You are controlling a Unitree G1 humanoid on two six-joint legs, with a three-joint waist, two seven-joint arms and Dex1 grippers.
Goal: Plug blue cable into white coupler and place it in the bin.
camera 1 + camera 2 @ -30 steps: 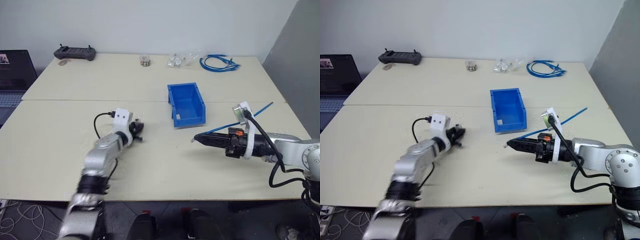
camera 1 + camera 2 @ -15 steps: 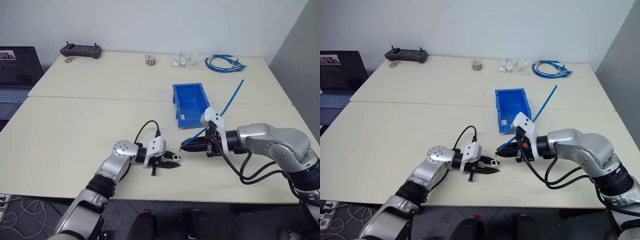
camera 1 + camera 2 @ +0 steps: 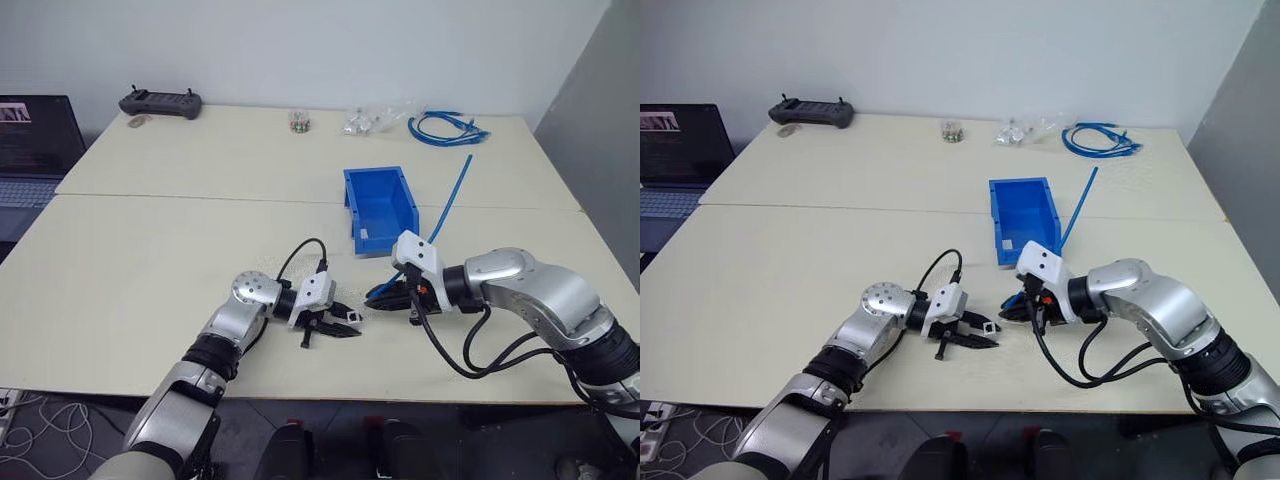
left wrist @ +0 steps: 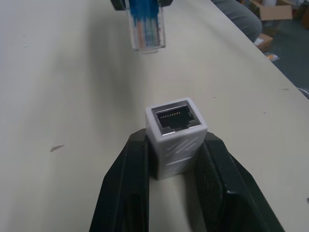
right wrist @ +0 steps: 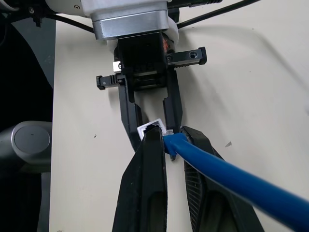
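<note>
- Now the left gripper point(image 3: 345, 324) clamps the white coupler point(image 4: 176, 136), socket facing the cable's plug.
- Just in front of the bin point(image 3: 380, 207), the right gripper point(image 3: 378, 296) pinches the blue cable point(image 3: 447, 206) near its clear plug point(image 4: 145, 32); plug and socket stand near, apart.
- Behind the bin lie a coiled cable bundle point(image 3: 442, 125), bagged parts point(image 3: 362, 121) and a controller point(image 3: 160, 102).

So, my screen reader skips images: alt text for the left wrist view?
The white coupler sits clamped between two black fingers, socket facing a clear plug with blue wires, close but not inserted, above a beige table.
</note>
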